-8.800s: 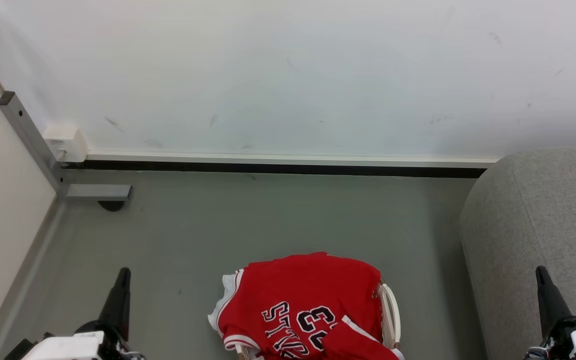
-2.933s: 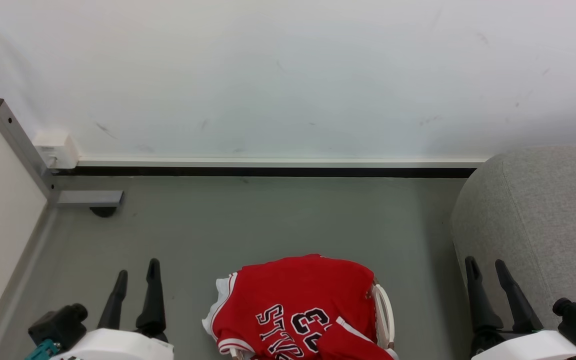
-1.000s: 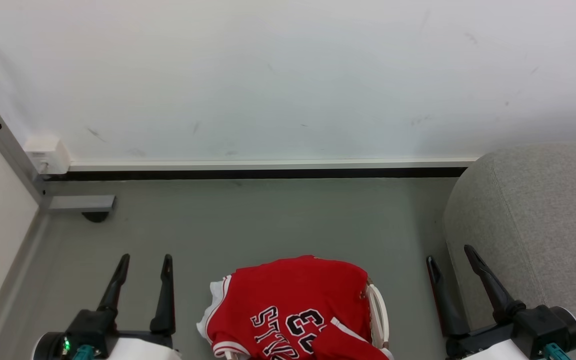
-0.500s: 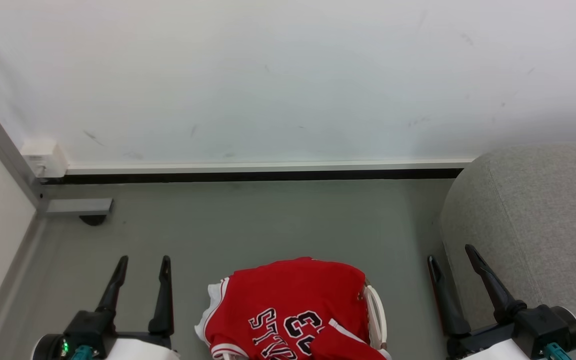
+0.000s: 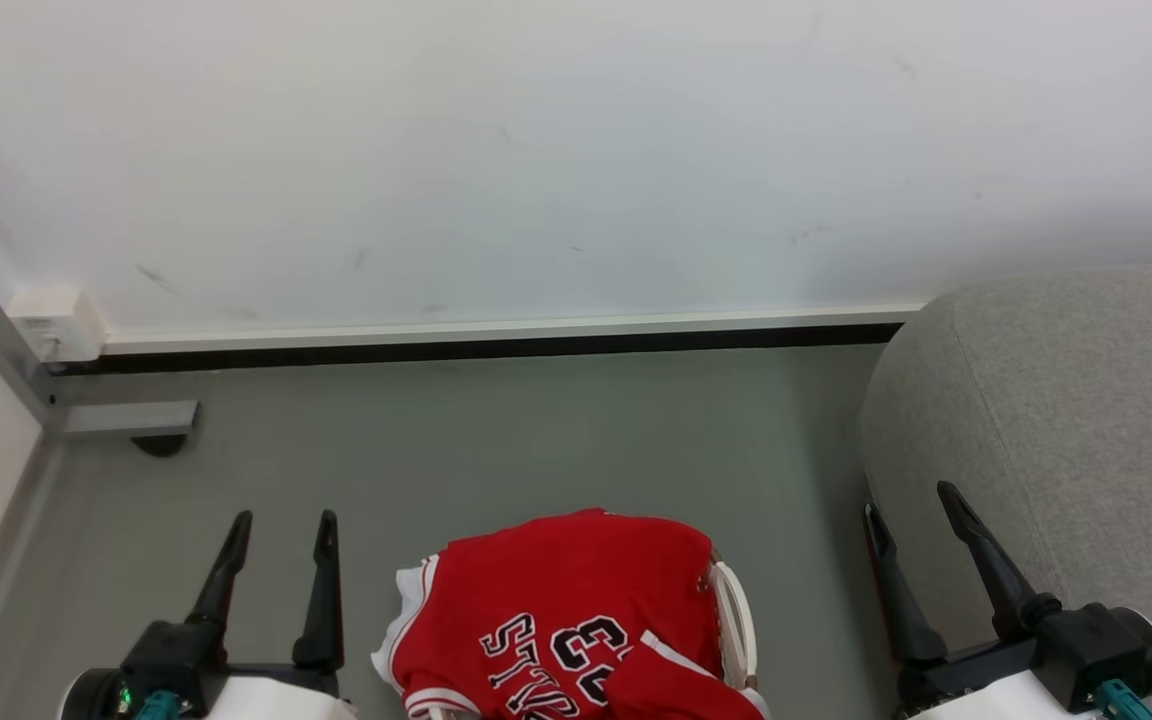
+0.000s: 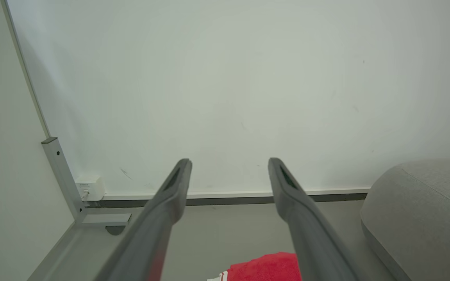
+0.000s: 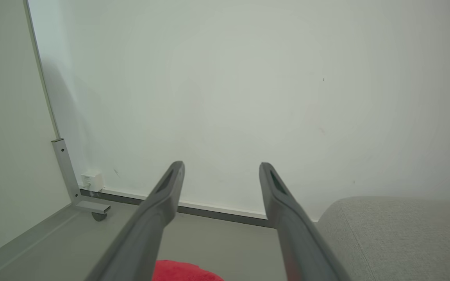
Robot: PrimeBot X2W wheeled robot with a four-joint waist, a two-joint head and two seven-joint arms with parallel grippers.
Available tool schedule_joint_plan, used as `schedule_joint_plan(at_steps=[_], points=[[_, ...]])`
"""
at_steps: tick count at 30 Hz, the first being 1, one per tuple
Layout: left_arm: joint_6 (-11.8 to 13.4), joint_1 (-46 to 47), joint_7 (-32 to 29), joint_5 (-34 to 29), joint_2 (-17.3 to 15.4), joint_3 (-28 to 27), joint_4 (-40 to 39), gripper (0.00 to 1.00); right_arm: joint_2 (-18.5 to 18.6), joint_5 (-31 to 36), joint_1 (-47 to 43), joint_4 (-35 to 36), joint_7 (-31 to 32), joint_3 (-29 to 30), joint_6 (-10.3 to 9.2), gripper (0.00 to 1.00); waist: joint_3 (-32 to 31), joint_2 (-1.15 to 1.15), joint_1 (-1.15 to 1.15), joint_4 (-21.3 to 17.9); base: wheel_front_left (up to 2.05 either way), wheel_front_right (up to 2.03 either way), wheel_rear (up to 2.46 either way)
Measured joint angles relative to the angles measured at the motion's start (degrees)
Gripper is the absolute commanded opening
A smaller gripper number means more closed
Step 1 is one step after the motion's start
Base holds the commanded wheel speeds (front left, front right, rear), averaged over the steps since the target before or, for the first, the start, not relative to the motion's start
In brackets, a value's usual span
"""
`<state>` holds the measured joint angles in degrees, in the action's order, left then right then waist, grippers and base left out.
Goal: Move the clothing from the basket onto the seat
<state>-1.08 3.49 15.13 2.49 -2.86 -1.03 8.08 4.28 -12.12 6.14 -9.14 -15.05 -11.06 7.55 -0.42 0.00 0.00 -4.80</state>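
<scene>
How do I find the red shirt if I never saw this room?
Find the big grey sofa by the white wall, then look left across the grey floor to the cream basket. The jersey is draped over its top: bright red with white trim and black-and-white lettering, while everything around the basket is grey or white.

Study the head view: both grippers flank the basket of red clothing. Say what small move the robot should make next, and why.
Probably swing the left gripper inward and down toward the clothing. It and the right gripper stand open and empty either side of the basket, the clothing lies heaped on it ungripped, and the seat is on the right.
</scene>
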Motion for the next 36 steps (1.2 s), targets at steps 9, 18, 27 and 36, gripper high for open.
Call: schedule_joint_plan(at_steps=[9,18,27,36], points=[[-1.18,0.32,0.0,0.04,0.04,-0.02,0.07,1.0,-0.4,-0.63,0.55,0.58,0.0,1.1,0.0,1.0,2.19,0.0,0.0,-2.27,0.0,0.0,0.0],[-2.78,5.3,0.0,-0.01,-0.15,-0.44,0.33,1.0,-0.75,-0.11,3.57,2.3,-0.11,1.99,0.0,1.0,8.61,0.0,0.0,-4.85,0.0,0.0,0.0],[-4.23,11.09,0.0,-1.53,-2.77,0.02,3.9,1.0,-1.21,-0.02,6.83,4.55,-0.12,2.48,0.0,1.0,16.83,0.0,0.01,-9.42,0.0,0.0,0.0],[-5.73,18.4,0.0,-3.1,-7.69,4.83,19.58,1.0,-1.25,-4.13,8.29,6.25,-0.12,2.26,0.0,1.0,24.77,0.0,0.01,-14.7,0.0,0.0,0.0]])
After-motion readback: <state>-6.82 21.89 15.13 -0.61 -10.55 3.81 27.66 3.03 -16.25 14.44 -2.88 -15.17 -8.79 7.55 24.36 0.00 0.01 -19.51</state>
